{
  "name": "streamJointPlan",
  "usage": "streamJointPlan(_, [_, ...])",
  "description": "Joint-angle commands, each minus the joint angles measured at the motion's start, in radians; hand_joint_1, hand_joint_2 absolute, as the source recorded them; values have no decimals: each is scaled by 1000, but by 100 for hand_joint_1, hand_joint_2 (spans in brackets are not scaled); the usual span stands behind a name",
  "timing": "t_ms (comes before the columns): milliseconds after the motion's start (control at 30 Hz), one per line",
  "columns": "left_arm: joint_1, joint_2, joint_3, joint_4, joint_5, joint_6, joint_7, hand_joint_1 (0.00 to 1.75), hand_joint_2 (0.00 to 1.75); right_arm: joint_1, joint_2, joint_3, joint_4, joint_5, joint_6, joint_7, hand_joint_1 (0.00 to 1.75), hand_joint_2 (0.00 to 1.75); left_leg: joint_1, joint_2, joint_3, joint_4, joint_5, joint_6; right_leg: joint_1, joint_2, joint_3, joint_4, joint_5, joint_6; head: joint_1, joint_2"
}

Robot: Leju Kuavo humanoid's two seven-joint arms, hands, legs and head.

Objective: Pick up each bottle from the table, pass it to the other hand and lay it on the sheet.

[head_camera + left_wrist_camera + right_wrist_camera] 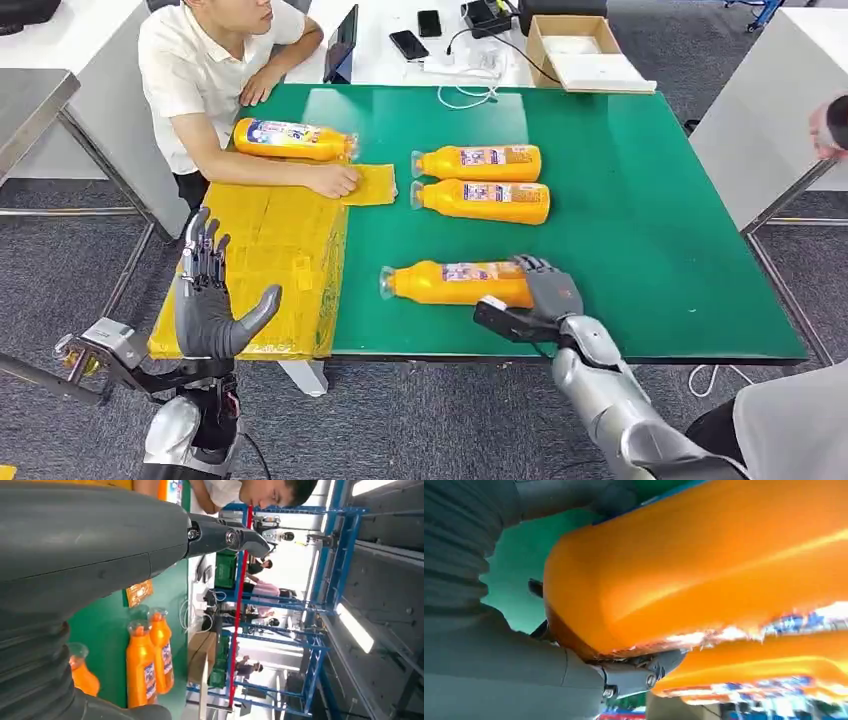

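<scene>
Near the front of the green table (pixel 640 220) lies an orange bottle (pixel 450 283), cap pointing left. My right hand (pixel 545 292) grips its base end; in the right wrist view the bottle (pixel 704 565) sits between the fingers and thumb of that hand (pixel 499 670). Two more orange bottles (pixel 480 162) (pixel 482 200) lie side by side mid-table. A fourth bottle (pixel 290 138) rests at the far edge of the yellow sheet (pixel 270 250). My left hand (pixel 210 300) is raised, open and empty, before the sheet's near edge.
A seated person leans on the sheet's far end, one hand (pixel 335 180) closed in a loose fist on it beside the fourth bottle. Behind the table are a cardboard box (pixel 580 50), phones and cables. Another person (pixel 790 420) stands at the near right corner.
</scene>
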Motion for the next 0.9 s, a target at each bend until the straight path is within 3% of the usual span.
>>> streamJointPlan(33, [30, 52, -95, 162, 77, 38, 212, 0, 175, 123, 130, -177, -128, -306, 66, -238, 175, 175, 1, 1, 5, -4, 0, -2, 1, 0, 4, -3, 0, -3, 0, 0])
streamJointPlan(100, [45, 48, -130, 181, 164, 16, 233, 0, 175, 152, 160, -136, -220, -414, 150, -265, 175, 175, 0, 2, 4, -3, -1, -2, 1, 2, 3, -2, 0, -2, 0, 0])
streamJointPlan(267, [47, 56, -189, 155, 194, 22, 211, 0, 175, 199, 178, -20, -373, -565, 185, -258, 175, 175, 1, 1, -5, -1, 0, -1, 1, 1, -5, 0, 0, -2, 0, 0])
streamJointPlan(433, [46, 59, -187, 148, 196, 25, 213, 0, 175, 201, 170, -6, -376, -580, 184, -253, 175, 175, 0, 0, -4, -1, -1, -2, 1, 1, -3, 0, -1, -2, 0, 0])
streamJointPlan(600, [41, 38, -200, 128, 193, 21, 181, 0, 175, 174, 177, 143, -319, -612, 240, -230, 175, 175, 1, 0, -6, -1, -1, -2, 1, 1, -5, 0, 0, -2, 0, 0])
streamJointPlan(900, [83, 1, -182, 47, 332, -101, 169, 0, 175, 118, 239, 372, -181, -539, 271, -237, 175, 175, 1, 4, -5, 0, -2, -2, 1, 5, -5, 1, -1, -3, 0, 0])
